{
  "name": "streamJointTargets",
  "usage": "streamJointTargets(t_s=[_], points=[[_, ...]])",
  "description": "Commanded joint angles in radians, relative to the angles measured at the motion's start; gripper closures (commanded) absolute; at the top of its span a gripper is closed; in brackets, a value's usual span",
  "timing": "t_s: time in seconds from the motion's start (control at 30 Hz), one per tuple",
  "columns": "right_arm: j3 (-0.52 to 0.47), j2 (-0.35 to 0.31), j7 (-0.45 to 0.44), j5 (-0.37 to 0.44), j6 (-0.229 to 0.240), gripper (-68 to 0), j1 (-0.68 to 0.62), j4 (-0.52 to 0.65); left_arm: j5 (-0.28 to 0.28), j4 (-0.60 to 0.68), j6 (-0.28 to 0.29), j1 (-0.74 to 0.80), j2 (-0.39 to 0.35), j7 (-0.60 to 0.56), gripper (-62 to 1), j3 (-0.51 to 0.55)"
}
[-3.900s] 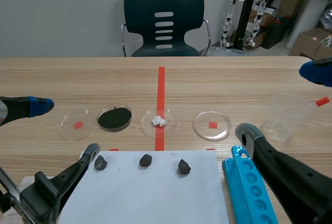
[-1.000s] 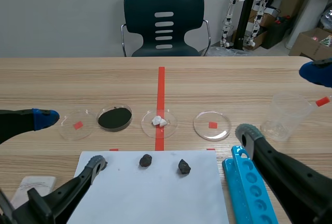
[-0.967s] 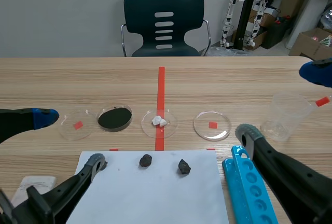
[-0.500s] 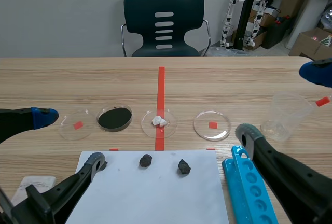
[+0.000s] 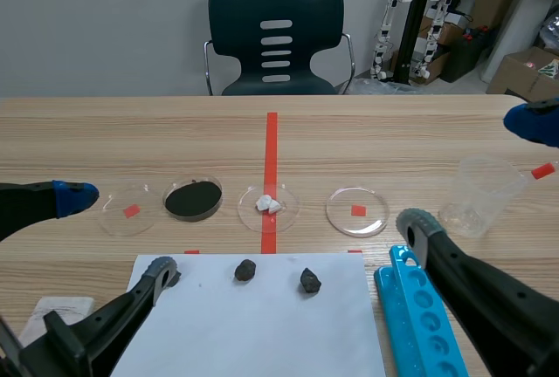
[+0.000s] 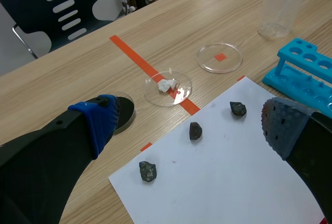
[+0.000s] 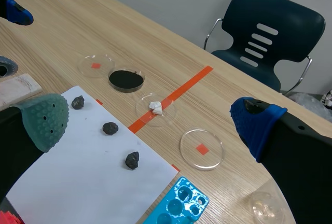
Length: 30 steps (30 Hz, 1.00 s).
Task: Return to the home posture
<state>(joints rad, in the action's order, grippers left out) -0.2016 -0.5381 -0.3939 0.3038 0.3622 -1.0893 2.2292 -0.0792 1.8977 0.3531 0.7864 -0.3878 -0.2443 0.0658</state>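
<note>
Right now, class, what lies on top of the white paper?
Three dark rocks lie on the paper; in the scene view a finger of the left gripper largely covers one.

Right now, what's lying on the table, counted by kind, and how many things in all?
Petri dishes: 4
Dark rocks: 3
White paper sheet: 1
Blue tube rack: 1
Clear cup: 1
White pad: 1
Total: 11
</note>
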Motion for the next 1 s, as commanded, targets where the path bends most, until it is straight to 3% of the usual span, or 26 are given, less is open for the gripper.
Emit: streamJointTargets(t_s=[0.0, 0.97], points=[[-0.007, -0.005, -0.011, 0.014, -0.002, -67.9, 0.011, 0.012, -0.006, 0.007, 0.001, 0.0, 0.005, -0.017, -57.2, 0.002], [-0.007, -0.005, -0.011, 0.014, -0.002, -67.9, 0.011, 0.012, -0.006, 0.007, 0.001, -0.003, 0.005, -0.005, -57.2, 0.002]])
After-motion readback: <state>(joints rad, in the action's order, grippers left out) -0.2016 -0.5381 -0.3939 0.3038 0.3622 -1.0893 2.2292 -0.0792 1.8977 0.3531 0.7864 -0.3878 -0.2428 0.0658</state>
